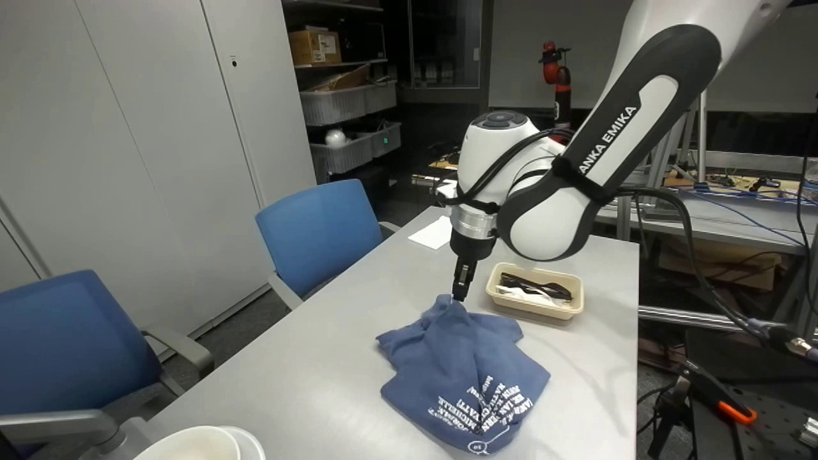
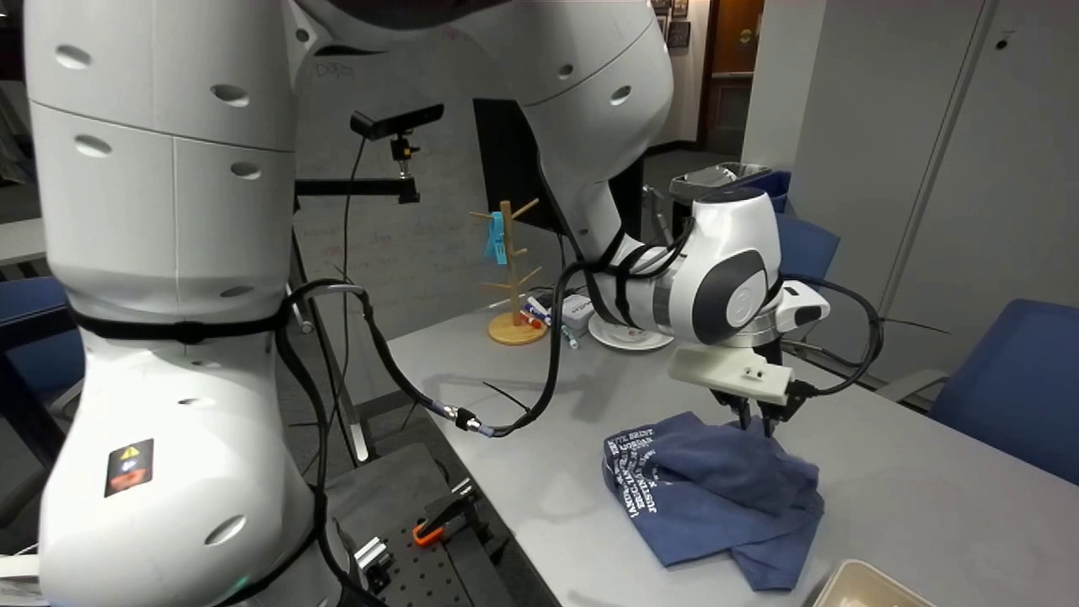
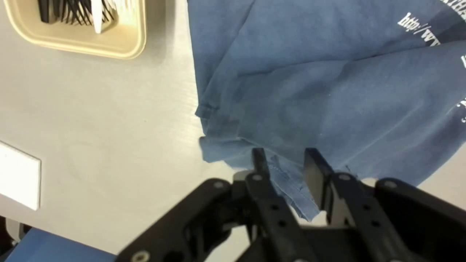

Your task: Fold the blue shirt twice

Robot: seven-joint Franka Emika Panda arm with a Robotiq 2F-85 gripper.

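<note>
The blue shirt (image 1: 457, 358) lies rumpled and partly folded on the grey table, with white lettering near one end. It also shows in an exterior view (image 2: 716, 497) and in the wrist view (image 3: 284, 94). My gripper (image 1: 459, 298) points down at the shirt's edge farthest from the lettering, its tips at a raised fold. In an exterior view the gripper (image 2: 756, 424) overlaps the shirt's back edge. In the wrist view the gripper's fingers (image 3: 285, 154) stand apart, with shirt cloth seen between and below them. I cannot tell whether the fingertips touch the cloth.
A beige tray (image 1: 540, 310) of black and white cutlery stands close beside the shirt; it shows in the wrist view (image 3: 122, 53). A white sheet (image 1: 432, 233) lies at the table's edge. White bowls (image 1: 192, 442), a plate (image 2: 628, 339) and a wooden stand (image 2: 512, 278) are at the far end. Blue chairs (image 1: 323, 233) line one side.
</note>
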